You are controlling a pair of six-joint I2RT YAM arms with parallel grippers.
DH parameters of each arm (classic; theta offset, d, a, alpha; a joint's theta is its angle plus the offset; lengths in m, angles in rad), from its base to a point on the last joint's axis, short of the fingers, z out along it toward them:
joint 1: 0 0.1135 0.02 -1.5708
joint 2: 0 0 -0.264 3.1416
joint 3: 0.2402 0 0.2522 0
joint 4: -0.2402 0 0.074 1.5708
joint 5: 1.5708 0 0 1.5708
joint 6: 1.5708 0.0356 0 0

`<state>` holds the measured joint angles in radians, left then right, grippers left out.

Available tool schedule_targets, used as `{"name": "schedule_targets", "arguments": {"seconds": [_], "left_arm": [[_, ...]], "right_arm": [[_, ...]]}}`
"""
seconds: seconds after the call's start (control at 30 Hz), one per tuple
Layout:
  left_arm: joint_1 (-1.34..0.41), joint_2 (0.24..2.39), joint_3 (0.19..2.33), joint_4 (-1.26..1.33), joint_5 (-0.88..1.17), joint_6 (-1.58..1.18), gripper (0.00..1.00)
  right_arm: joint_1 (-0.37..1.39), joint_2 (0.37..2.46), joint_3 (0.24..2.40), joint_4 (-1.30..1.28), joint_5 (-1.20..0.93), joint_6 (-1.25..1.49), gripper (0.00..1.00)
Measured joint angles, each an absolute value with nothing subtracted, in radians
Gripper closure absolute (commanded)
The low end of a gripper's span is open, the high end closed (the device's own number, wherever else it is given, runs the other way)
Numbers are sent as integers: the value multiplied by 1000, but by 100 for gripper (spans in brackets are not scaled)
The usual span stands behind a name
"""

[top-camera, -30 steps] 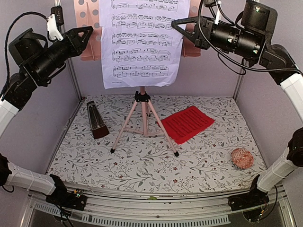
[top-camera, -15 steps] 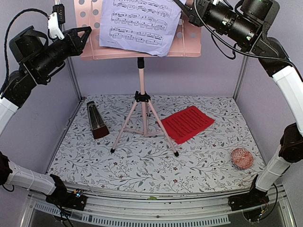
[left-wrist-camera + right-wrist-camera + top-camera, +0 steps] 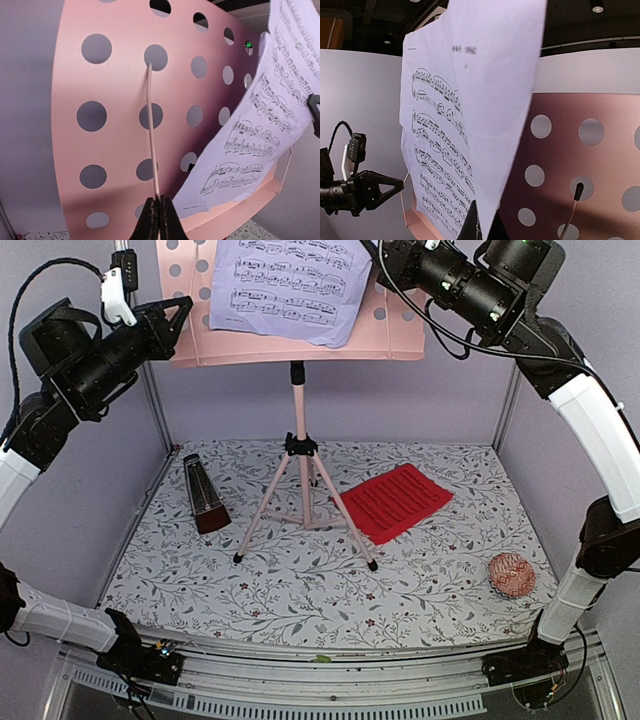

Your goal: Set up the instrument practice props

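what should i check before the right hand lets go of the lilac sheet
1. Right hand shut on the lilac sheet at its edge: ok.
2. Sheet square on the pink desk: not ok, it sits askew.
3. Sheet's bottom edge seated on the desk's ledge: cannot tell.
4. Left hand shut, with the desk's thin wire arm running to its tips; whether it grips the wire: cannot tell.
5. Tripod upright, legs spread: ok.
6. Metronome upright and apart from the tripod's legs: ok.
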<state>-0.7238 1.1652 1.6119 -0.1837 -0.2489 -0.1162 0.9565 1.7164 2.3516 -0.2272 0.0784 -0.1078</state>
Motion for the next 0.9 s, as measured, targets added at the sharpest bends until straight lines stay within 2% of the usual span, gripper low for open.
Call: {"name": "schedule_targets", "arguments": {"seconds": [0.9], "left_arm": [[-725, 1036, 1303, 203, -135, 86, 100]], "right_arm": [[970, 1813, 2386, -147, 231, -171, 100]]}}
